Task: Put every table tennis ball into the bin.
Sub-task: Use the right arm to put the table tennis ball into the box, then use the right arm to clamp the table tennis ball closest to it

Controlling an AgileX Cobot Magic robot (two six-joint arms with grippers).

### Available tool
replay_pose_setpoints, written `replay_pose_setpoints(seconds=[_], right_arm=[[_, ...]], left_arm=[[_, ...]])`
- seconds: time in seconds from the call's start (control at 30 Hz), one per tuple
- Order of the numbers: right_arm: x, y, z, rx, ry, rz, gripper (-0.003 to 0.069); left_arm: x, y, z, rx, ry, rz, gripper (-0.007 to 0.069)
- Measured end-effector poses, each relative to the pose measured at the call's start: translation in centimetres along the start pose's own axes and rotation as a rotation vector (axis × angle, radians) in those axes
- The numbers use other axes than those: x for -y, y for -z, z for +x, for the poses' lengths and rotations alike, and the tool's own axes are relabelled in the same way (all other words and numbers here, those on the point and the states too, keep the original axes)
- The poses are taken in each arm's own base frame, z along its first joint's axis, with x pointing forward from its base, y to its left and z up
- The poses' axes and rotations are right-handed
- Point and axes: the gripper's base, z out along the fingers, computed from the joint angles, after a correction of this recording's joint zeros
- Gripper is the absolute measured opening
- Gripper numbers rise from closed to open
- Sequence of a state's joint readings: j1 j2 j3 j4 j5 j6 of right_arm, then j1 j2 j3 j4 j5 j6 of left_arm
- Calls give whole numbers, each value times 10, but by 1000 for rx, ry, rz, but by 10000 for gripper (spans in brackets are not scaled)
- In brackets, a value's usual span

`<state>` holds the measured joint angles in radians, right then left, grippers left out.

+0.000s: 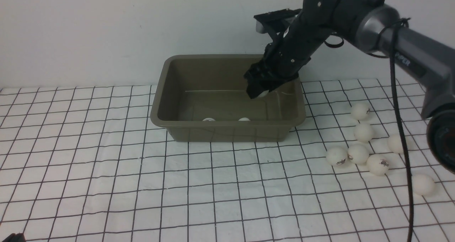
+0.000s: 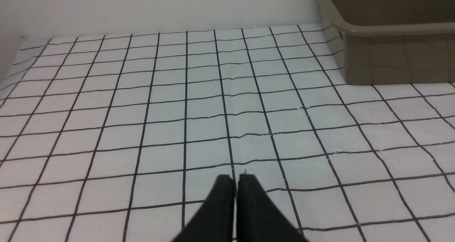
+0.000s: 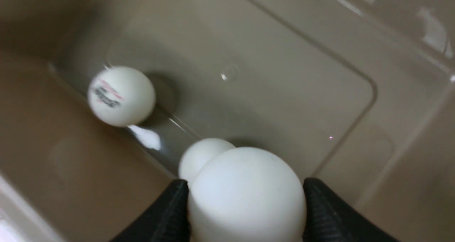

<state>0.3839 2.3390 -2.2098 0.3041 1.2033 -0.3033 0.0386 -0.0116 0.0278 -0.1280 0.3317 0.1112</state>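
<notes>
Your left gripper [image 2: 236, 181] is nearest to you, low over the desk [image 2: 142, 128] on the left side. Its two black fingers are pressed together, and it holds nothing. The desk is covered by a white cloth [image 1: 106, 163] with black squares.

On the right side of the desk, seven table tennis balls [image 1: 357, 154] lie on the cloth. One of them sits alone, closest to you. A bit farther back, three lie in a row and touch each other. One more is just right of them, partly behind a black cable [image 1: 401, 128]. The last two lie farther back, toward the right end of the bin. Some balls have a small dark print on them.

The olive-brown bin [image 1: 227, 130] stands at the far side of the desk, close to the wall [image 1: 106, 28]. Two balls lie inside it by its near wall. From the front you see only their tops.

Your right gripper [image 1: 261, 92] hangs over the inside of the bin, at its right side. It is pinching a white ball [image 3: 245, 206] between its two fingers, above the bin's floor.
</notes>
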Motion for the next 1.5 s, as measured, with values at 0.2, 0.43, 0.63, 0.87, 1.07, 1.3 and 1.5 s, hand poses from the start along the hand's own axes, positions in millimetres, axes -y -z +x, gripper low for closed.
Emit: replay_pose_setpoints(seconds=[0.2,0.43,0.63,0.87,1.07,1.3,1.5], right_arm=[[4,-14,4,-28,-1,7,367],[4,-14,4,-21,-2,9,383],[4,-14,5,-35,-2,4,400],[3,-12,5,-42,-8,3,463],[23,57,-1,36,-36,118,468],[105,130,23,118,-241,291,468],[132,107,54,4,-326,284,468]], left_arm=[[0,0,0,0,0,0,-4],[0,0,0,0,0,0,-4],[0,0,0,0,0,0,-4],[0,0,0,0,0,0,-4],[0,0,0,0,0,0,-4],[0,0,0,0,0,0,-4],[0,0,0,0,0,0,-4]])
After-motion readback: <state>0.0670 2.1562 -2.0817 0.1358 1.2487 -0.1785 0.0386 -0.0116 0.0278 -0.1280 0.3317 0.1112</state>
